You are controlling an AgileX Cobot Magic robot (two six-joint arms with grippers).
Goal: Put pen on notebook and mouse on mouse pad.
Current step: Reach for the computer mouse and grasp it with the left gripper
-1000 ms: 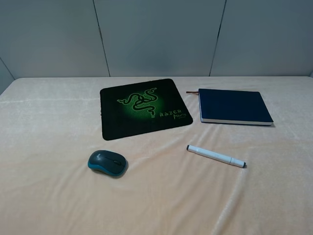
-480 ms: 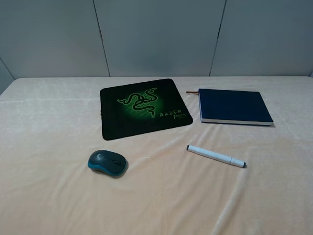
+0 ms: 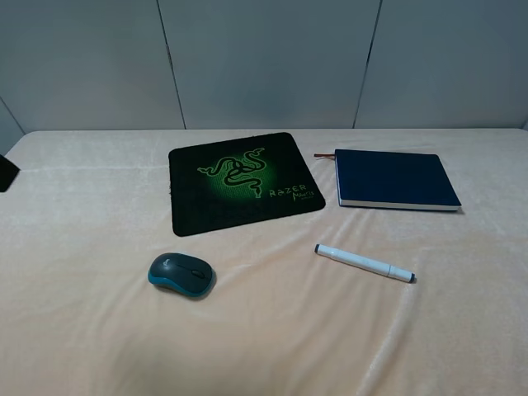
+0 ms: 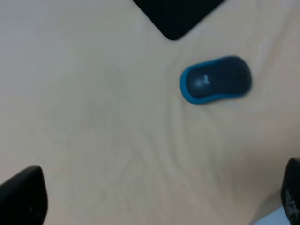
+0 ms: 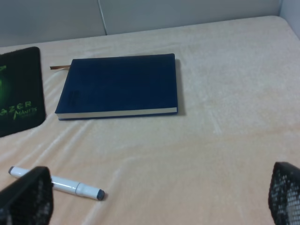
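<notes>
The mouse (image 3: 181, 274), dark grey with teal sides, lies on the cloth in front of the black mouse pad (image 3: 243, 181) with its green snake logo. Right of the mouse is the white pen (image 3: 364, 263), lying in front of the closed navy notebook (image 3: 394, 178). In the left wrist view my left gripper (image 4: 157, 199) is open, empty, well apart from the mouse (image 4: 215, 79). My right gripper (image 5: 154, 197) is open and empty too, with the pen (image 5: 56, 183) by one finger and the notebook (image 5: 119, 86) beyond.
A peach cloth (image 3: 272, 338) with soft wrinkles covers the table. Grey wall panels (image 3: 264, 58) stand behind its far edge. A dark part of the left arm (image 3: 7, 173) shows at the left border of the high view.
A dark part of the left arm has come into the high view at its left edge. The mouse, pen, notebook and pad have not moved.
</notes>
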